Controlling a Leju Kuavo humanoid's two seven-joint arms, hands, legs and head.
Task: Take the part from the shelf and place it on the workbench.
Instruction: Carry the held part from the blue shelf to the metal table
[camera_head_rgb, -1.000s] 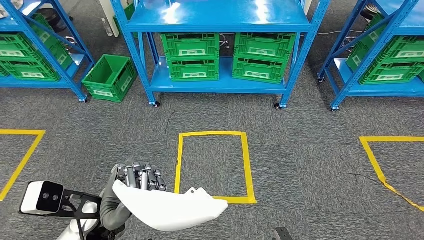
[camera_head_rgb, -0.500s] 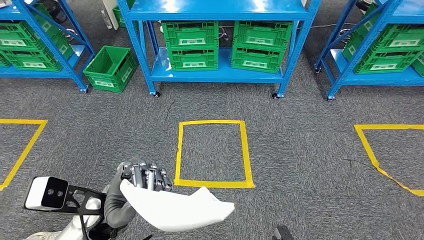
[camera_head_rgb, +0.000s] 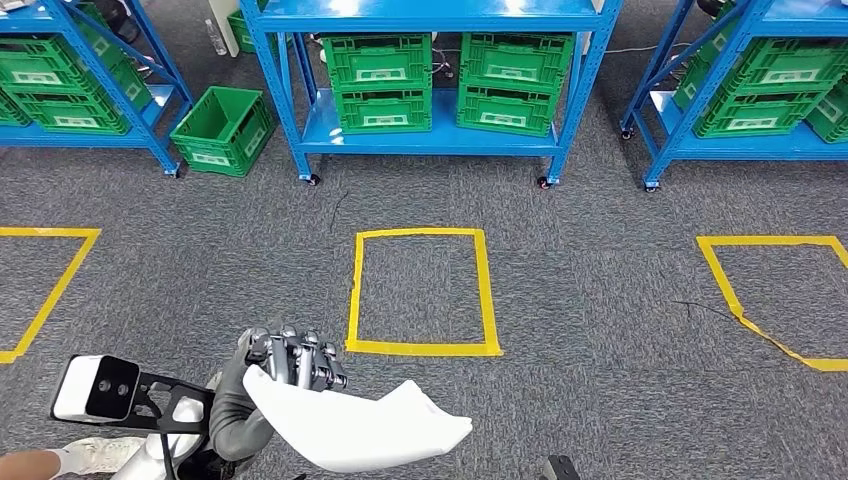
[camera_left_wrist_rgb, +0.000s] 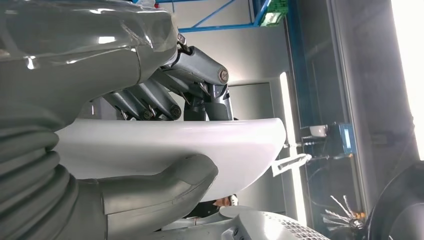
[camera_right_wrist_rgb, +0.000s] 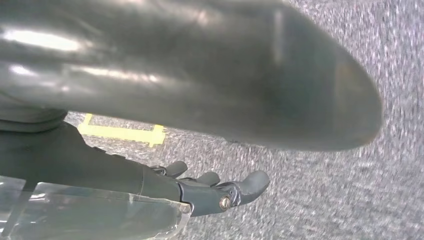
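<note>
The part (camera_head_rgb: 360, 430) is a white, smooth, curved shell, carried low at the bottom of the head view over the grey carpet. My left hand (camera_head_rgb: 290, 358) grips its near end, with grey metal fingers over the upper edge. The left wrist view shows the part (camera_left_wrist_rgb: 165, 145) clamped between the thick grey thumb (camera_left_wrist_rgb: 165, 185) and the fingers (camera_left_wrist_rgb: 150, 105). In the right wrist view my right hand (camera_right_wrist_rgb: 215, 190) hangs above the carpet with its fingers slightly apart, holding nothing.
A blue shelf (camera_head_rgb: 430, 15) with green crates (camera_head_rgb: 380, 80) stands ahead, flanked by two similar shelves. One loose green crate (camera_head_rgb: 222, 128) sits on the floor. A yellow tape square (camera_head_rgb: 420, 290) lies before me, others to the left (camera_head_rgb: 50, 290) and right (camera_head_rgb: 770, 300). A person's white shoe (camera_head_rgb: 90, 455) is nearby.
The whole view has shifted: the shelves and tape squares now sit higher in the picture, so the camera moved. My left hand keeps the same hold on the white part.
</note>
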